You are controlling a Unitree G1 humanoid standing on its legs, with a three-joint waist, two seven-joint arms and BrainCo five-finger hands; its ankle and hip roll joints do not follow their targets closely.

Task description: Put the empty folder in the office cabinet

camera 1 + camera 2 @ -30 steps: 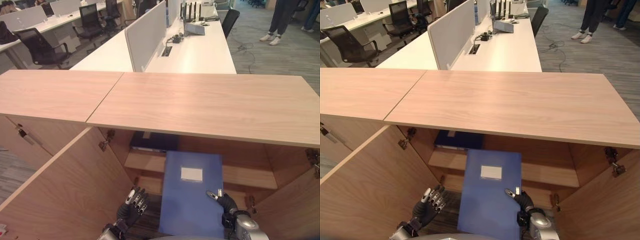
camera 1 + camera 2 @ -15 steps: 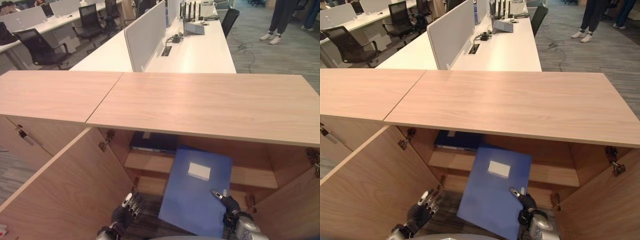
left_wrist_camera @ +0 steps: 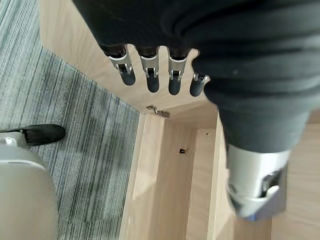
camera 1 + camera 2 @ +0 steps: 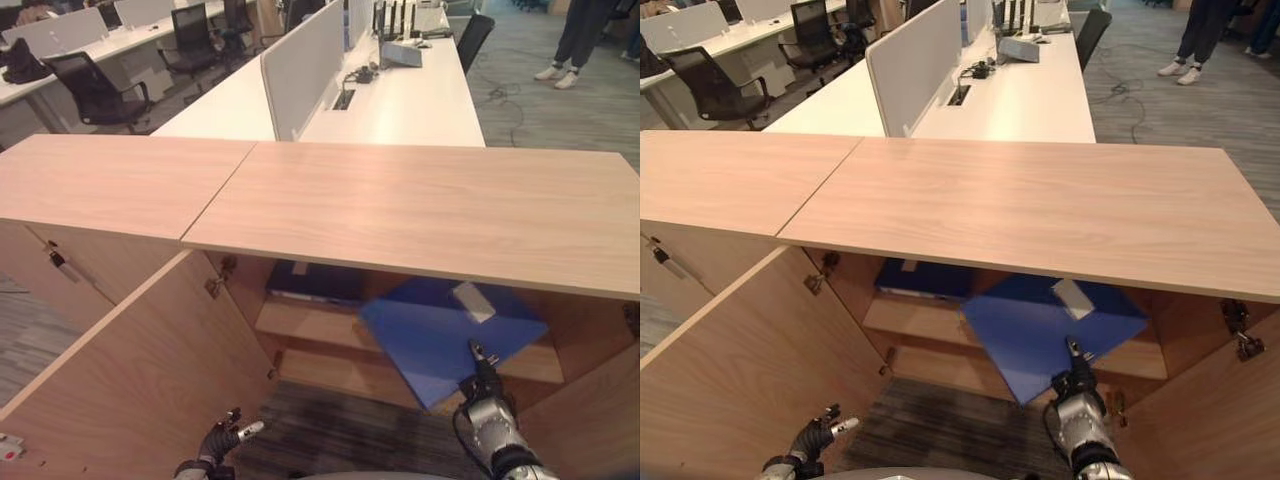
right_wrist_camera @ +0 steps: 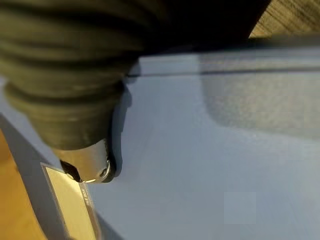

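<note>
A blue folder (image 4: 440,330) with a white label (image 4: 472,300) lies tilted over the shelf (image 4: 310,325) inside the open office cabinet, its far part hidden under the cabinet top (image 4: 420,210). My right hand (image 4: 485,375) grips the folder's near right edge. In the right wrist view the thumb (image 5: 85,165) presses on the blue cover (image 5: 210,165). My left hand (image 4: 815,435) hangs low in front of the cabinet's left door. Its fingers (image 3: 150,75) are straight and hold nothing.
A dark folder (image 4: 310,280) lies on the shelf's left half. The open left door (image 4: 130,370) and right door (image 4: 590,420) flank the opening. Behind stand a white desk (image 4: 400,110) with a divider, chairs, and a person's legs (image 4: 580,40).
The folder has swung clockwise and gone deeper into the cabinet, over the shelf, with my right hand following. My left hand has dropped away from it to the lower left.
</note>
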